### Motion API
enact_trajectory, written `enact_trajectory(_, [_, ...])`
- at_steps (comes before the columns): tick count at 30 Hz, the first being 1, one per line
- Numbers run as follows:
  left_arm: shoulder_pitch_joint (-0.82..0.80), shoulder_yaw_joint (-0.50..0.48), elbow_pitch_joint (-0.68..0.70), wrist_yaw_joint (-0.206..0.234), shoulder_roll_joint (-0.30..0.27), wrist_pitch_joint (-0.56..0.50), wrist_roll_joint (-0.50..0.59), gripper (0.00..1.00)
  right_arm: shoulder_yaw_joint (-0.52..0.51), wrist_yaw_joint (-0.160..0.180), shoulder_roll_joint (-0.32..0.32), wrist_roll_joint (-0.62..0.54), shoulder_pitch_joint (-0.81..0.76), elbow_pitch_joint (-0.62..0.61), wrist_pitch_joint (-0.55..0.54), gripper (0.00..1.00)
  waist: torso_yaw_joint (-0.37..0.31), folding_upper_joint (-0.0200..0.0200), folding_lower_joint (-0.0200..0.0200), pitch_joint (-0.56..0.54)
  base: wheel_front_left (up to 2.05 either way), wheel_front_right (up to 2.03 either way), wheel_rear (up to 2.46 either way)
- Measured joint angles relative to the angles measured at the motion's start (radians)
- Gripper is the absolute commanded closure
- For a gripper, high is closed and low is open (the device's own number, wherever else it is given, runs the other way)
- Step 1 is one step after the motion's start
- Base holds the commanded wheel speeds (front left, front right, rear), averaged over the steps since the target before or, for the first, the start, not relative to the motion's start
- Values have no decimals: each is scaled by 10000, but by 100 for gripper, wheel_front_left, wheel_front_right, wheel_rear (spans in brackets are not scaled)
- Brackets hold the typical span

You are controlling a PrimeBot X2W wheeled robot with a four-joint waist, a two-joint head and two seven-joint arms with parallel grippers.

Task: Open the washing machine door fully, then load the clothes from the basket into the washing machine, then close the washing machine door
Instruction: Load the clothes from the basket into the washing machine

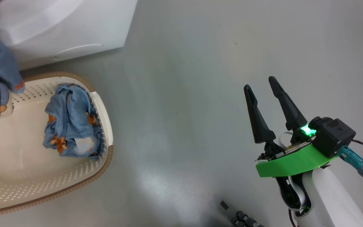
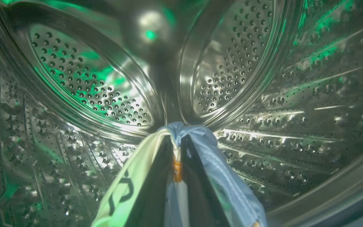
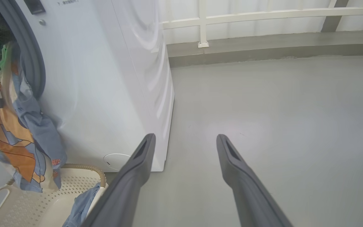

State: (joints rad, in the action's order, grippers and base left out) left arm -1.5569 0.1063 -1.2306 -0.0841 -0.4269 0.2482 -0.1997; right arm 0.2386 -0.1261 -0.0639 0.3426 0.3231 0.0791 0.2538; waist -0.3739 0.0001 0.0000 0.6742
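Deep in the drum, the left gripper was clamped tight on the clothes; I'd have pushed further in before letting go, since the tail hung out over the basket, and the right gripper sat wide open, empty.

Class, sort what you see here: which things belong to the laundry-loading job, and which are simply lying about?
Belong to the job: washing machine; steel drum; garment pinched in the shut left gripper; second garment, lying in the basket.

Just lying about: white railing; small dark bits on the floor.
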Motion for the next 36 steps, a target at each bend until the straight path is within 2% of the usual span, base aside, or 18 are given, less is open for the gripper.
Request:
enact_trajectory(7, [124,-267,2345,163,-215,71,25,100,100,0,15,0,166,-29,0,0,10,0,0,158,0,0,0])
enact_trajectory(10, [476,-426,2761,234,-238,75,69,100,111,0,31,0,209,-50,0,0,16,-1,0,176,0,0,0])
enact_trajectory(15, [943,-418,1839,142,-182,81,88,100,123,0,38,0,206,-31,0,0,51,-1,0,90,0,0,0])
enact_trajectory(23, [656,-123,261,0,-186,-6,176,100,123,0,40,2,198,-17,0,0,147,0,0,-67,0,0,0])
enact_trajectory(24, [555,-69,69,-6,-176,-159,180,79,119,0,40,2,198,-13,0,0,166,0,0,-91,0,0,0])
enact_trajectory(25, [463,8,-58,-42,-174,-228,201,66,117,-2,38,2,198,-13,0,0,187,0,0,-113,0,0,0])
enact_trajectory(26, [371,56,-171,-44,-173,-391,230,58,117,0,38,2,196,-12,0,0,208,0,0,-136,0,0,0])
enact_trajectory(27, [290,75,-307,-44,-155,-752,230,46,117,0,38,0,195,-4,0,0,228,0,0,-163,0,0,0])
enact_trajectory(28, [249,157,-414,-46,-138,-1068,255,0,115,0,36,2,192,0,0,0,249,0,0,-188,0,0,0])
enact_trajectory(32, [253,247,-665,-31,-58,-2127,253,0,115,-2,33,2,189,19,0,0,313,-1,0,-302,0,0,0])
enact_trajectory(36, [255,314,-708,-31,12,-2474,251,0,111,-2,23,0,186,19,0,0,363,0,0,-391,0,0,0])
